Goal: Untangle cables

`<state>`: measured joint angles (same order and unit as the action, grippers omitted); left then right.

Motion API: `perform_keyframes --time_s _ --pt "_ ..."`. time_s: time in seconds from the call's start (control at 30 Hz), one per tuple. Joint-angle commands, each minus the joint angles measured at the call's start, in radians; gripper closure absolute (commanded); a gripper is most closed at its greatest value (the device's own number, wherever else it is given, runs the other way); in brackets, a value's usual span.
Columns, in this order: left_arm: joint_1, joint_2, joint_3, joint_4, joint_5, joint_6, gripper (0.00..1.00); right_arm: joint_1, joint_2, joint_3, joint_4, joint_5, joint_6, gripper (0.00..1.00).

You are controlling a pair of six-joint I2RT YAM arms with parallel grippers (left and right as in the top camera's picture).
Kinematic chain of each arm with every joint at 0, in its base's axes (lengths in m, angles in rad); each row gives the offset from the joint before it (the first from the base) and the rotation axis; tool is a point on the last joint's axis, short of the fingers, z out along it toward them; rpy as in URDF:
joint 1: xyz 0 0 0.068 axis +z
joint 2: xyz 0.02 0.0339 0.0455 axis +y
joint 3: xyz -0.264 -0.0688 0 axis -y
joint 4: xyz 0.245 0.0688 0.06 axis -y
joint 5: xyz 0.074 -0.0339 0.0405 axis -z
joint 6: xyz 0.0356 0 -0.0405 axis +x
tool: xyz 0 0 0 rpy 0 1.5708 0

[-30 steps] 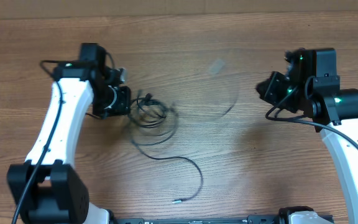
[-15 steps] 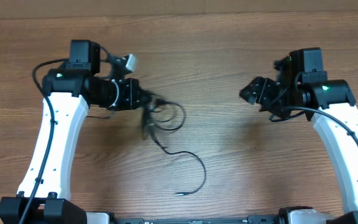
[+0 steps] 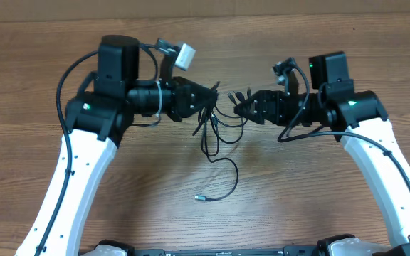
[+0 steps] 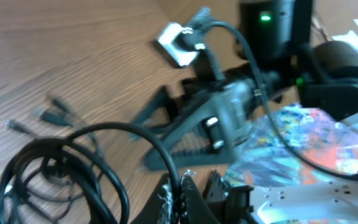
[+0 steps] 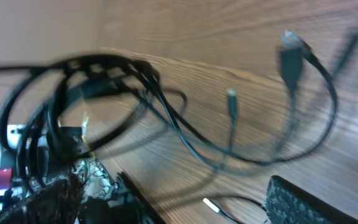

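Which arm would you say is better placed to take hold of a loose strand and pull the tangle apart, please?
Right, probably: the right end effector is open and faces the cables, which hang from the shut left end effector.

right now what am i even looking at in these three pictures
The machine is two white robot arms at a wooden table, each ending in a two-finger gripper. One picture looks down from above; the other two come from cameras on each wrist. The left gripper is shut on a tangled bundle of thin black cables; one strand trails across the wood to a loose plug end. The right gripper is open, close beside the bundle, gripping nothing.
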<state>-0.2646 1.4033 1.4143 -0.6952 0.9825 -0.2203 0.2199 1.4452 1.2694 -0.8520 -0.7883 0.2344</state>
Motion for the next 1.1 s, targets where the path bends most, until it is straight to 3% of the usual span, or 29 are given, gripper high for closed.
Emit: perform_keyframes --time_s 0.0,0.2,0.47,0.67,0.87,0.97,1.07 --pt "-0.062 -0.025 0.008 0.043 -0.029 -0.076 0.95 0.041 0.005 -0.002 0.06 -0.054 0.085 0.05" --pt "-0.15 -0.025 0.008 0.182 -0.027 -0.119 0.96 0.111 0.005 -0.002 0.156 -0.018 0.172 0.04" --pt "-0.107 -0.097 0.009 0.346 0.066 -0.208 0.96 0.15 0.054 -0.003 0.074 0.409 0.32 0.04" --pt "0.027 -0.219 0.009 0.333 0.066 -0.207 0.96 0.143 0.121 -0.003 -0.024 0.667 0.319 0.04" --pt "0.183 -0.321 0.009 0.3 0.064 -0.207 0.96 0.142 0.138 -0.006 -0.068 0.795 0.32 0.04" --pt "0.233 -0.348 0.009 0.247 0.055 -0.206 0.96 0.143 0.138 -0.006 -0.075 0.813 0.319 0.02" --pt "0.255 -0.348 0.009 0.08 -0.048 -0.178 0.92 0.143 0.138 -0.006 -0.053 0.81 0.315 0.02"
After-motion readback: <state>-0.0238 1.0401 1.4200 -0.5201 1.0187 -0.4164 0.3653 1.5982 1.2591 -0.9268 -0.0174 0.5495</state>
